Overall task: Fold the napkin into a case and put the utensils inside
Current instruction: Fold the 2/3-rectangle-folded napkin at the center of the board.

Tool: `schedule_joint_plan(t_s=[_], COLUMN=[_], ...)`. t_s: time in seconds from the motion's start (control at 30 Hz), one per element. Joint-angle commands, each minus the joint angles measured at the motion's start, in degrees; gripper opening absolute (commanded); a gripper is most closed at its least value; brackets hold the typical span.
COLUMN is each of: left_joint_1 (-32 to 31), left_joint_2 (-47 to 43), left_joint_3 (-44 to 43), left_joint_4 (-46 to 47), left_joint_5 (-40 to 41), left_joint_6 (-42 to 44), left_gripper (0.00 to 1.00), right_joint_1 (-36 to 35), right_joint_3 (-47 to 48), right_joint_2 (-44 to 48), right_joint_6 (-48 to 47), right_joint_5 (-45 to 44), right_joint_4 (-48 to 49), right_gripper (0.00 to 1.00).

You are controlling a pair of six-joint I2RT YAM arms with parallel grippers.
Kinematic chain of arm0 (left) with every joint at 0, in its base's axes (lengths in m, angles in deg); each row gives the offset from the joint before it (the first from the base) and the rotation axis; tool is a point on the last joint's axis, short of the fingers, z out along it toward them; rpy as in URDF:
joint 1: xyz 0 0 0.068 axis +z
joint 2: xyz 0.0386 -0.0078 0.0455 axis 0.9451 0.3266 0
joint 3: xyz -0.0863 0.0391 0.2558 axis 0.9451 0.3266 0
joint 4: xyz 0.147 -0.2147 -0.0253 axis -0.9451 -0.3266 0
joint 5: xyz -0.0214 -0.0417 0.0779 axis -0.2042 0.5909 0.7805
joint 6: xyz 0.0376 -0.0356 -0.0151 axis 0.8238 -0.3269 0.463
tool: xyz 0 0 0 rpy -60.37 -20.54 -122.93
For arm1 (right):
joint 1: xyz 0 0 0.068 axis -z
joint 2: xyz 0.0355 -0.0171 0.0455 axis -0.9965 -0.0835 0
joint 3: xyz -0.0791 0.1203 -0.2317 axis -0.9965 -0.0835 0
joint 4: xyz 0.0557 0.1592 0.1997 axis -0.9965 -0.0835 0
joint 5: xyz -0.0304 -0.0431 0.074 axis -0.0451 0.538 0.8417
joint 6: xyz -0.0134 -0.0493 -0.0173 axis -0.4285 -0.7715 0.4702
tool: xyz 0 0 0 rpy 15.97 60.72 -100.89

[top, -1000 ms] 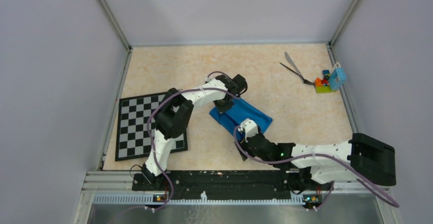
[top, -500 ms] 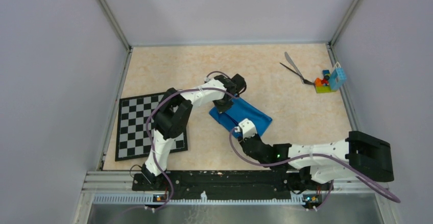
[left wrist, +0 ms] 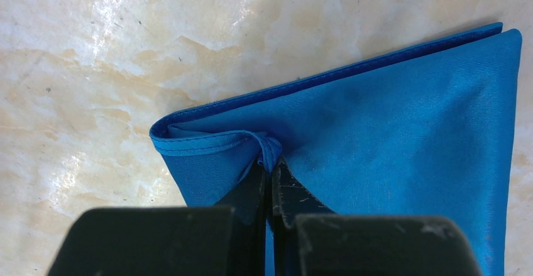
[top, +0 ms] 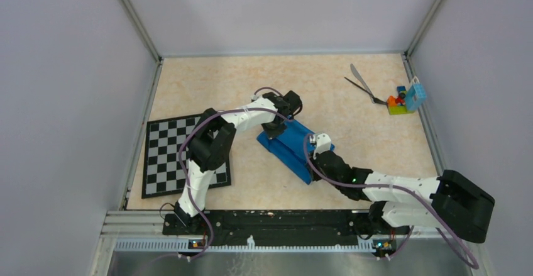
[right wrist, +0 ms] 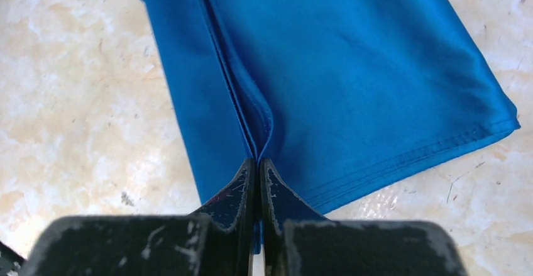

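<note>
The napkin [top: 294, 143] lies mid-table as a folded blue oblong, slanting from the far left toward the near right, not yet the narrow case. Each end of it is caught: the left gripper [left wrist: 271, 169] has its jaws pressed together on a puckered hem at the far corner, and the right gripper [right wrist: 258, 163] is nipped tight on the ridge of an inner layer at the near end. I'd say this is the folding step, with the left arm about to let go and the right one keeping hold of its layer. The next move seems to call for opening the left gripper while keeping the right pinch tight, or the slippery cloth will skew or slide out. The utensils [top: 362, 85] lie untouched, crossed in the far right corner beside the toy blocks [top: 403, 100], well apart from the cloth. The chessboard [top: 170, 156] sits off to the left.
</note>
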Motion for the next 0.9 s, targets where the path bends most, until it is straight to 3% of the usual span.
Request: schedule_joint_plan(t_s=[0.0,0.3,0.47,0.63,0.77,0.83,0.87], left_joint_1=[1.2,1.9,2.0,2.1,3.9,6.2,7.9], left_joint_2=[-2.0,-3.0,-7.6,-18.6,-27.7,-31.9,-33.8], left_joint_3=[0.8,1.0,3.2,10.1,19.1,25.5,28.6], left_joint_4=[1.2,5.3,12.5,22.1,31.1,36.5,39.7], left_joint_5=[1.3,-1.3,-6.9,-9.9,-13.4,-17.6,-20.0], left_joint_6=[2.0,7.0,14.5,21.2,26.0,26.9,27.2], left_gripper=[0.0,0.13,0.57,0.97,0.98,0.9,0.8], right_joint_1=[7.1,16.5,19.7,21.1,21.9,22.2,22.3], right_joint_3=[-2.5,-3.1,-3.5,-2.4,-1.5,-1.3,-1.1], right_joint_2=[-0.4,-6.0,-7.9,-8.3,-8.0,-7.4,-7.2], right_joint_6=[6.1,9.2,9.8,9.6,9.8,9.9,9.9], right_joint_5=[12.6,25.3,29.0,31.0,32.1,32.1,32.1], right_joint_4=[5.7,12.4,15.1,15.5,15.5,15.3,15.1], right_gripper=[0.0,0.0,0.0,0.0,0.0,0.0,0.0])
